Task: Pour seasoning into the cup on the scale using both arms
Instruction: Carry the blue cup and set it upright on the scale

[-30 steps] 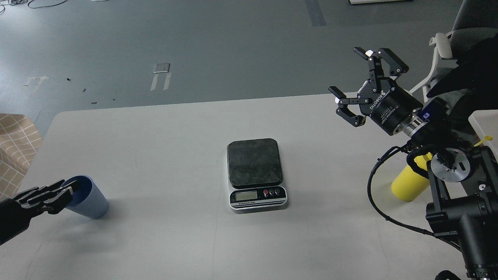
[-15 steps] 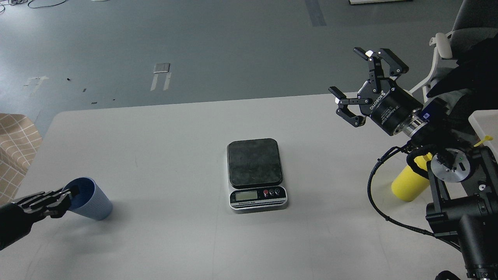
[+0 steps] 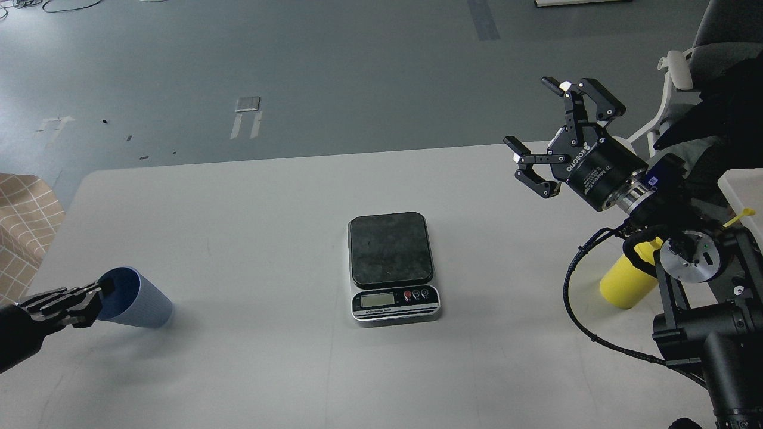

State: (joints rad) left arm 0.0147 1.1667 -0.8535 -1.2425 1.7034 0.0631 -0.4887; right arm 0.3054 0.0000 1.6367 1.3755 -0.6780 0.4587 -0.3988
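Observation:
The dusty-blue ribbed cup [image 3: 143, 300] is on the table at the near left, tilted to the left with its mouth still facing up. My left gripper [image 3: 80, 301] is at the cup's rim, one fingertip [image 3: 108, 288] over the mouth; it grips the cup. The scale [image 3: 390, 247] sits mid-table with its black platform bare. My right gripper [image 3: 539, 122] is open and empty, raised above the table's far right. The yellow seasoning bottle [image 3: 623, 281] stands near the right edge, mostly hidden behind my right arm; its nozzle [image 3: 741, 215] shows.
A white bin [image 3: 742, 182] is at the right edge. A chair [image 3: 676, 71] stands behind the right arm. A checkered cloth-covered thing [image 3: 24, 220] is off the table's left side. Black cable [image 3: 572, 280] loops beside the bottle.
The cup has tilted further to the left and shifted slightly right. My left gripper has closed. My right gripper has not moved.

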